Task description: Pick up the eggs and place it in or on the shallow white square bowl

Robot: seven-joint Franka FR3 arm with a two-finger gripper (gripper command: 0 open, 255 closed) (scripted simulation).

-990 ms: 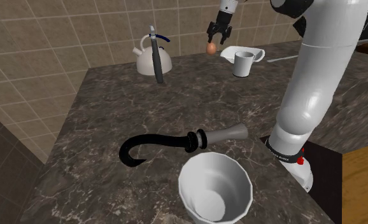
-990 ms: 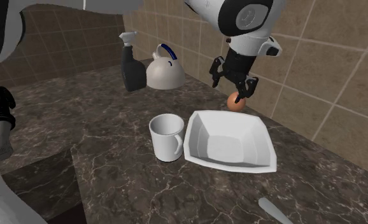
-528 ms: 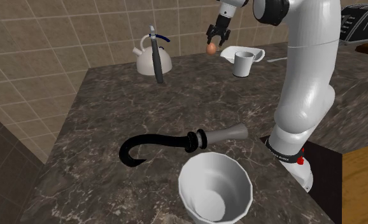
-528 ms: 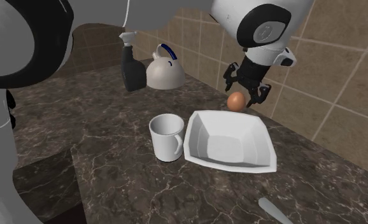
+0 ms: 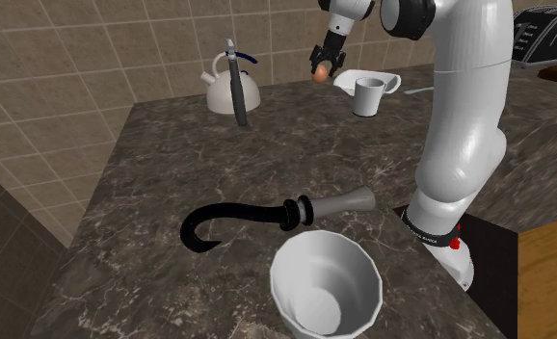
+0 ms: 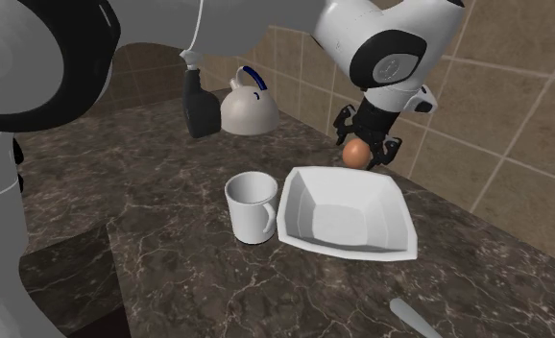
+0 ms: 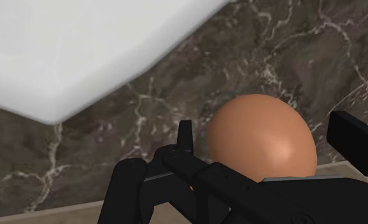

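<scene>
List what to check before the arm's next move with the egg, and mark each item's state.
1. Hold: gripper shut on egg: not ok, fingers still open.
2. Position: egg above white square bowl: not ok, countertop lies under it.
3. The bowl's inside is free: ok.
4. The mug stands beside the bowl, on the side away from the egg: ok.
5. Egg high enough to pass the bowl's rim: not ok.

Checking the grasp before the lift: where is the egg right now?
In the second exterior view the egg is between the gripper's open fingers, just behind the white square bowl, near the tiled wall.
</scene>
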